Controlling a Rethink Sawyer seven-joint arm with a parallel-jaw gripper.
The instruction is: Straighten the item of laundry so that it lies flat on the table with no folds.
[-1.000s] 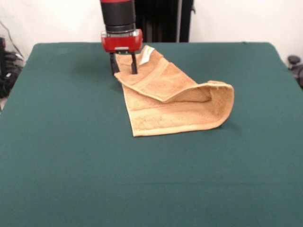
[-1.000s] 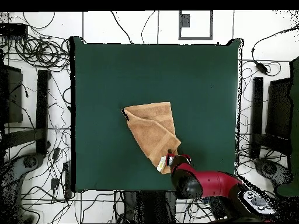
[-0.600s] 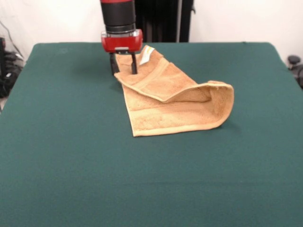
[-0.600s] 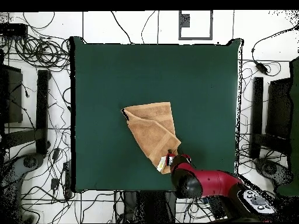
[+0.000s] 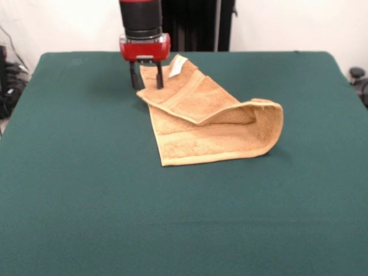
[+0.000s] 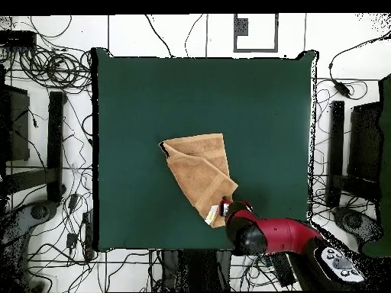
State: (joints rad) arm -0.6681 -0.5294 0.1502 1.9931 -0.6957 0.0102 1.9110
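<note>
Green table [image 5: 80, 172], folded towel [image 5: 213, 123], tool [image 5: 146, 83] astride corner

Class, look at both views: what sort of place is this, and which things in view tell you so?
Most likely a robotics lab or test cell. A red and black robot arm works at a green felt-covered table holding only a towel, and cables sprawl over the surrounding floor.

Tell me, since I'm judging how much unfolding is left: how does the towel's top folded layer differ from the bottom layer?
The top layer lies skewed, running diagonally toward the gripper; the bottom layer lies flat on the table. The top layer carries the white tag; the bottom shows none. Both are orange-tan terry, joined at the raised fold.
</note>
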